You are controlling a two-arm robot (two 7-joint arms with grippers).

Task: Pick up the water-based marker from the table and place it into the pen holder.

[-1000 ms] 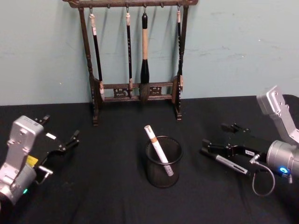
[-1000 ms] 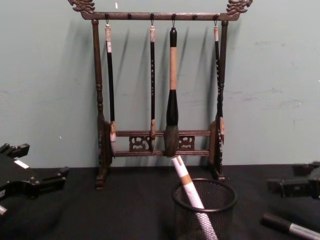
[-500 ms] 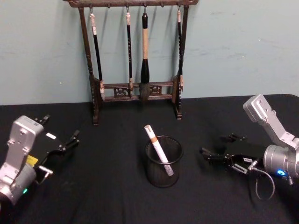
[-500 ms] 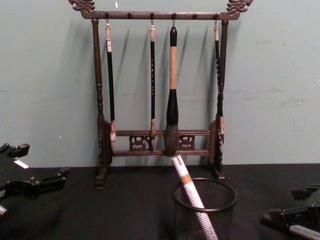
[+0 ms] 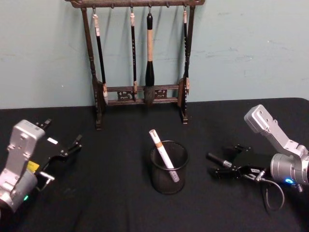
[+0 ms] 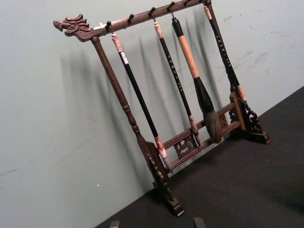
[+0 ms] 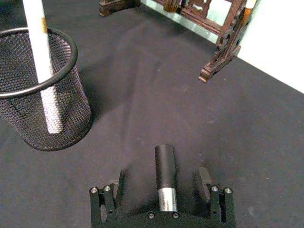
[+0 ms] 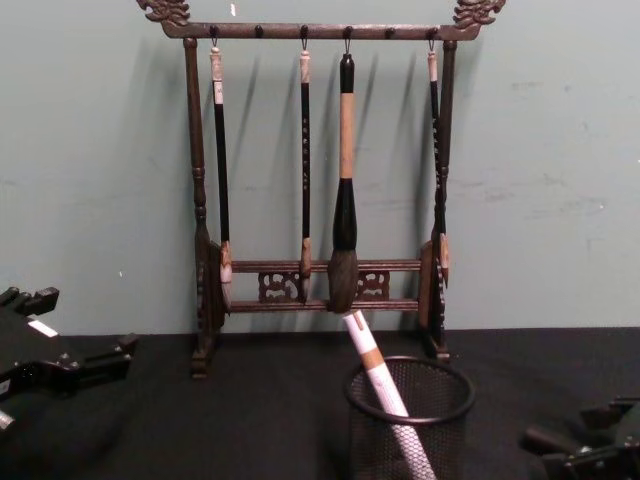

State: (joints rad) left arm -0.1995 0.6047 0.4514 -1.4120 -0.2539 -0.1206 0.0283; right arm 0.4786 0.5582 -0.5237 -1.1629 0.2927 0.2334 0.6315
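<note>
The water-based marker [image 5: 216, 159] has a black cap and a silver barrel. It lies on the black table right of the pen holder [image 5: 168, 170]. My right gripper [image 5: 220, 160] is low over the table, open, with one finger on each side of the marker [image 7: 165, 176]. In the right wrist view the fingers [image 7: 204, 179] stand clear of the barrel. The round black mesh pen holder [image 7: 43, 97] holds a white pen [image 5: 163, 154] with an orange band. My left gripper [image 5: 62, 133] rests open at the far left.
A tall dark wooden brush rack [image 5: 140, 91] with several hanging brushes stands at the back against the wall, behind the pen holder [image 8: 410, 415]. Bare black table [image 5: 116, 193] stretches around the pen holder. The right arm's cable [image 5: 271, 193] loops near the front right.
My right gripper has dropped to the table, so its open fingers now straddle the marker. The left arm and the pen holder have not moved.
</note>
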